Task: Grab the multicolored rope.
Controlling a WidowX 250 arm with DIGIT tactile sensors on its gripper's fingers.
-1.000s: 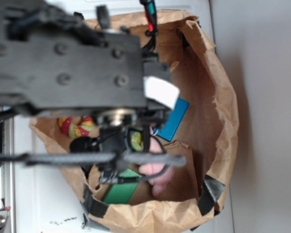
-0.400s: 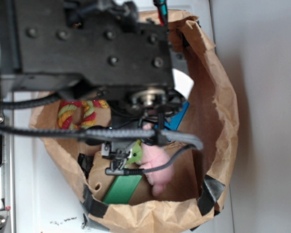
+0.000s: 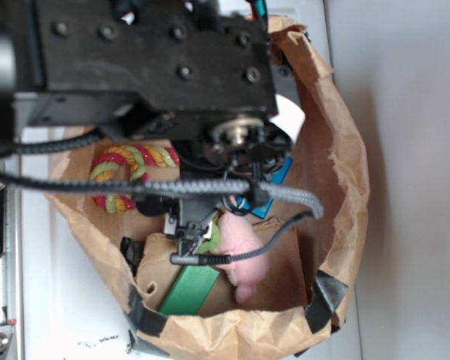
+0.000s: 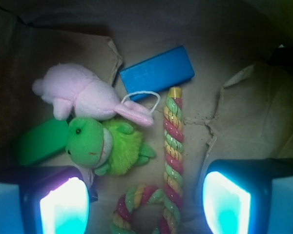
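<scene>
Inside the brown paper bag (image 3: 345, 150), which stands open-topped on a pale surface (image 3: 412, 187), several toys lie together on the bag's floor. From the wrist view, the multicolored rope (image 4: 173, 146) runs straight up the middle and curls into a hook at the bottom edge of the picture, between the two lit fingers (image 4: 225, 202). Just left of it lies the green plush toy (image 4: 105, 146), its foot close to the rope's straight part. The pink plush bunny (image 4: 85, 97) rests against the top of the green one, an ear reaching toward the rope. A blue block (image 4: 156, 73) sits above, near the rope's upper tip, with a white cord loop (image 4: 144, 97) below it. A green block (image 4: 39, 144) lies at the far left.

The gripper (image 4: 146, 204) hangs over the hooked end with its fingers spread wide and nothing between them. From the exterior view the black arm (image 3: 150, 67) and its cables (image 3: 172, 187) cover much of the bag's mouth; only the rope's hook shows at the left.
</scene>
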